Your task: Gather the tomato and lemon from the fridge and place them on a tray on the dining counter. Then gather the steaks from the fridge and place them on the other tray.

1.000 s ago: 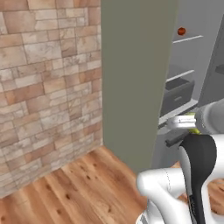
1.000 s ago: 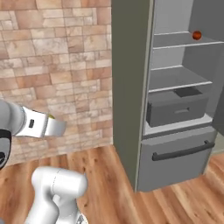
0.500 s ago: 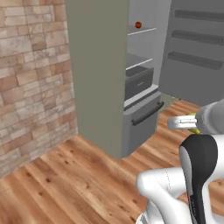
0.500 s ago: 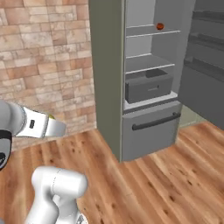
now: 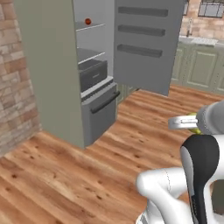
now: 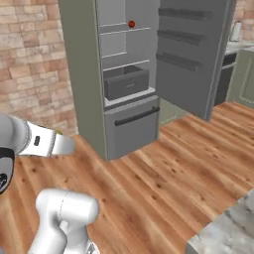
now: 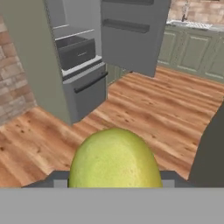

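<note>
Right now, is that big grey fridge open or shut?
Open. The fridge has its door swung wide, baring the shelves, a dark bin and the tomato up top.

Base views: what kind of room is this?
Most likely a home kitchen, rendered: a tall grey fridge standing open with shelves and a drawer inside, green cabinets under a counter beyond it, and a marbled stone countertop corner over wood flooring.

I have bare wood floor point(image 5: 131, 127) open between me and the fridge point(image 5: 57, 65). Its door point(image 5: 146, 43) hangs swung out on the right side of the opening, narrowing the approach from there. Inside, a dark bin point(image 6: 125, 82) fills the lower shelf; the shelf holding the tomato point(image 6: 131, 24) has open air around it. The dining counter point(image 6: 225, 230) corner juts in near right.
</note>
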